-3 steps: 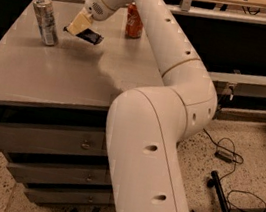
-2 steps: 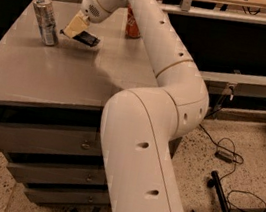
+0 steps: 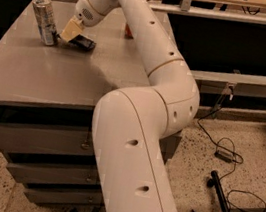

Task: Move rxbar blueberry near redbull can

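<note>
Lower and closer to the redbull can [image 3: 44, 21] than before, the gripper [image 3: 70, 30] is at the rxbar blueberry [image 3: 83, 43], near that can, though whether it grips I cannot tell; this light, slippery wrapper seems best pinched across its width.

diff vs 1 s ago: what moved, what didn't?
The gripper came down and slightly left, toward the redbull can. The rxbar blueberry at its tip dropped with it and now looks to be on the table, beside the can. The arm swung across and now hides most of the red can. The redbull can stayed upright where it was.
</note>
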Robot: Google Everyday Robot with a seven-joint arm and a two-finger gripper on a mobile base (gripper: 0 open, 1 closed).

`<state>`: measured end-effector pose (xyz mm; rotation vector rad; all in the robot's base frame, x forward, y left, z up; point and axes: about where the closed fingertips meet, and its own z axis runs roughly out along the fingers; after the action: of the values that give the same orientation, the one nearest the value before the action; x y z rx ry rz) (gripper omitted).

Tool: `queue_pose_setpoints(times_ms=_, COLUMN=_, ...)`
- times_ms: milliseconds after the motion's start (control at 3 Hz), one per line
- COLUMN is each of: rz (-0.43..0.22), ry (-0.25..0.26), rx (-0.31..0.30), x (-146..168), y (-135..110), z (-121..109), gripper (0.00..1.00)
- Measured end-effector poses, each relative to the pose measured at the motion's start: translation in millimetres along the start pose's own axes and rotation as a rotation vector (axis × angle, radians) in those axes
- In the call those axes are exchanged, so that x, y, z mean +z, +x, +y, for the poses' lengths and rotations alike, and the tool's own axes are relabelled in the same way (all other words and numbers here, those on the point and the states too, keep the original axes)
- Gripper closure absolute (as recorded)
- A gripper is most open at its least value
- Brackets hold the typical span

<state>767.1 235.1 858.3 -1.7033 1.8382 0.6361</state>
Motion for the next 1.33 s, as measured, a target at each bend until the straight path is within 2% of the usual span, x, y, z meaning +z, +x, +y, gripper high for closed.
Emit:
queue_pose_setpoints(times_ms=333, rz=0.001, ry=-0.004, rx=0.000, x=3.9, y=0.1, z=0.5, gripper=0.04)
queue_pose_setpoints(times_ms=667, rz=-0.027, ry=-0.015, rx=-0.003, x=-1.8, y=2.7, z=1.6, gripper=0.00)
queue_pose_setpoints(times_ms=1000, rz=-0.027, ry=0.030, rx=0.020, x=-38.5, y=14.5, z=0.0, gripper=0.00)
queue_pose_setpoints(times_ms=1333, rz=-0.027, ry=0.161, rx=0.042, x=-121.6, y=35.8, z=7.2, gripper=0.00)
